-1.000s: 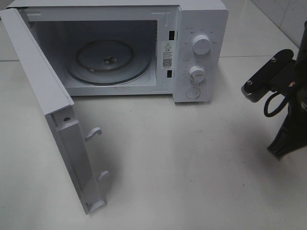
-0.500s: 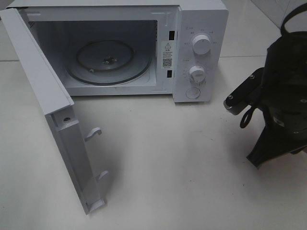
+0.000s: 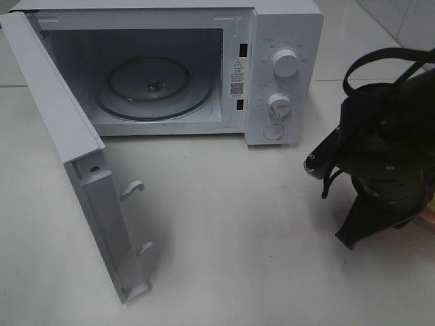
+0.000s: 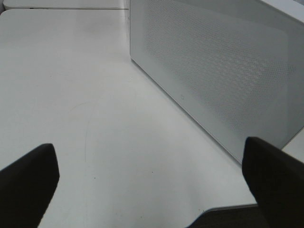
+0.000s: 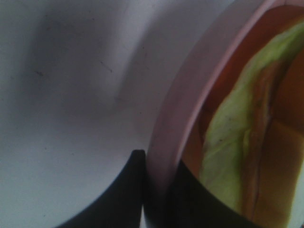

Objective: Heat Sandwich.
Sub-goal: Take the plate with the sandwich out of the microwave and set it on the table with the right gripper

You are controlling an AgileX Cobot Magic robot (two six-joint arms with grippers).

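Observation:
The sandwich (image 5: 237,142), showing pale green lettuce and an orange-brown layer, lies on a round pink plate (image 5: 190,95). In the right wrist view my right gripper (image 5: 159,199) is shut on the plate's rim, one dark finger on each side of it. From the high camera the right arm (image 3: 384,156) hangs right of the microwave and hides the sandwich; only a pink sliver of the plate (image 3: 429,216) shows. My left gripper (image 4: 152,190) is open with nothing between its fingers, beside the door's perforated outer face (image 4: 213,71).
The white microwave (image 3: 285,41) stands at the back, its door (image 3: 75,156) swung wide toward the front left. A bare glass turntable (image 3: 153,85) sits inside. Two knobs (image 3: 284,62) are on the right panel. White tabletop (image 3: 238,224) lies in front.
The right arm has come in from the right edge, moving left and down toward the table's middle. The microwave and its door have not moved.

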